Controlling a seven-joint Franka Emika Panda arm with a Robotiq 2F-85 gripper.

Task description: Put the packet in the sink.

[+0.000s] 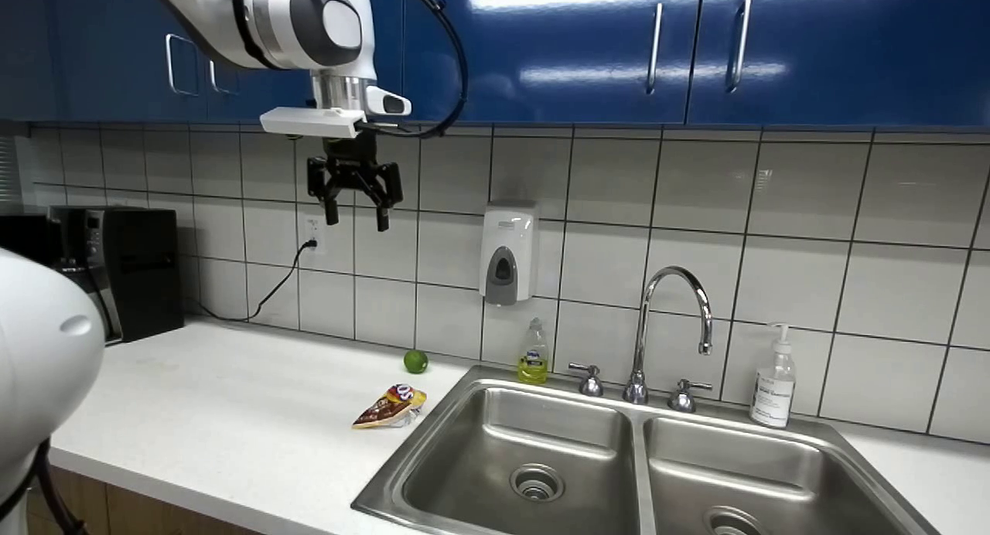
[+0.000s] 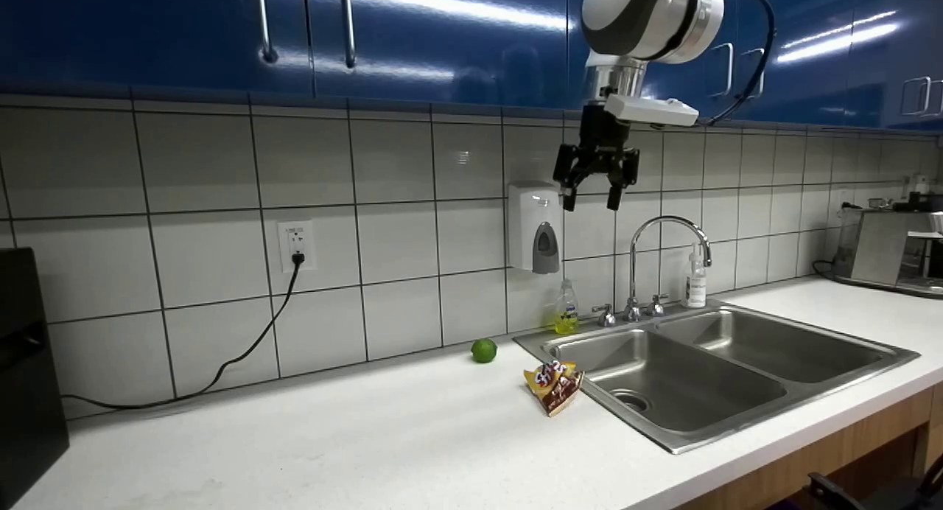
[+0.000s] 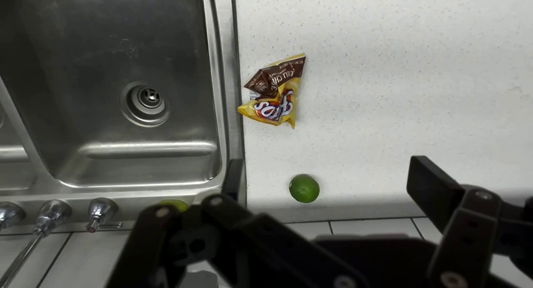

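Observation:
The packet is a crumpled yellow and brown snack bag. It lies on the white counter beside the sink's edge, in both exterior views (image 1: 393,406) (image 2: 554,386) and in the wrist view (image 3: 287,86). The steel double-bowl sink (image 1: 456,481) (image 2: 685,403) has its nearer bowl beside the packet; that bowl's drain shows in the wrist view of the sink (image 3: 83,63). My gripper (image 1: 357,216) (image 2: 591,200) is open and empty, high above the counter and pointing down. In the wrist view its fingers (image 3: 327,171) stand wide apart, with nothing between them at their height.
A green lime (image 1: 415,362) (image 2: 483,350) (image 3: 304,188) lies on the counter near the tiled wall. A dish soap bottle (image 1: 534,353), a tall faucet (image 1: 640,342) and a pump bottle (image 1: 773,384) stand along the sink's back. A soap dispenser (image 1: 508,253) hangs on the wall.

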